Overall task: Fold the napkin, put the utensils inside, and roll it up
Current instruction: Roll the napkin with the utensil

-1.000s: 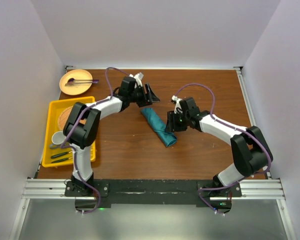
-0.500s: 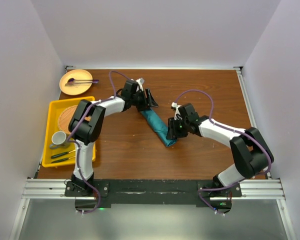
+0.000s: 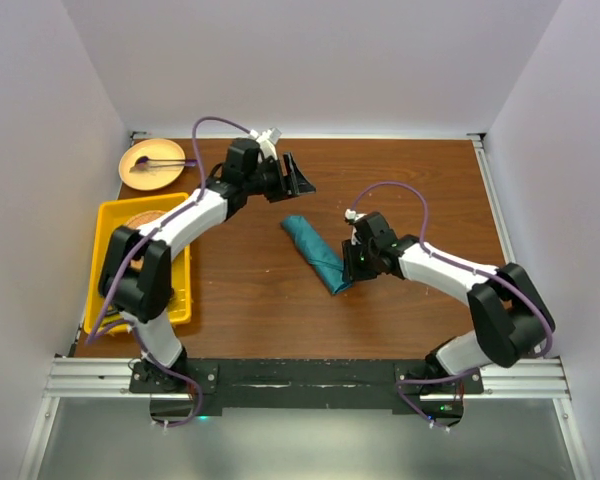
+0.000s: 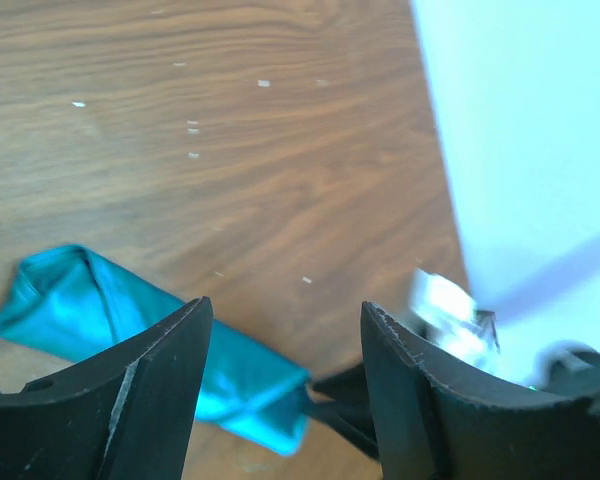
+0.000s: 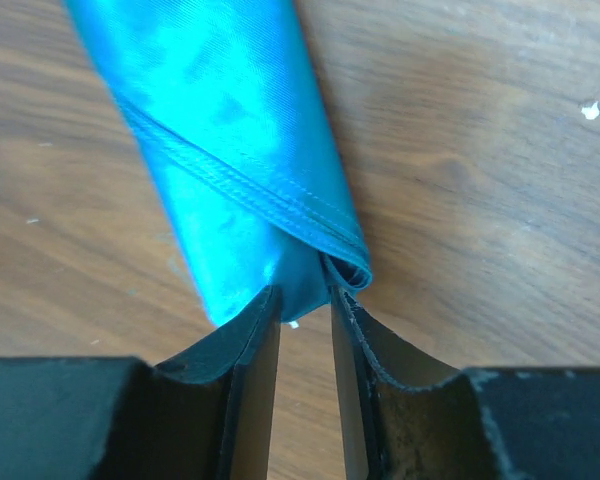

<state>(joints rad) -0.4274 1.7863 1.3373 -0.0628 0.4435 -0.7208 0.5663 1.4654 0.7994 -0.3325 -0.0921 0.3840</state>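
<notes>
The teal napkin [image 3: 315, 252] lies rolled into a short tube on the brown table, running diagonally. My right gripper [image 3: 344, 276] is at the roll's near end, where in the right wrist view its jaws [image 5: 305, 297] pinch the end fold of the napkin [image 5: 220, 150]. My left gripper [image 3: 303, 179] hangs open behind the roll's far end, touching nothing. From the left wrist, its spread fingers [image 4: 160, 380] frame the napkin [image 4: 90, 300] below. No utensils show in the wrist views.
A yellow tray [image 3: 105, 215] sits at the left with dark-handled cutlery [image 3: 120, 312] in it. Behind the tray, a tan plate [image 3: 152, 165] holds a purple-ended stick. White walls close in the table at the back and both sides.
My right gripper has slid to the roll's near end and narrowed onto it. The left arm has pulled back from the roll's far end, still open.
</notes>
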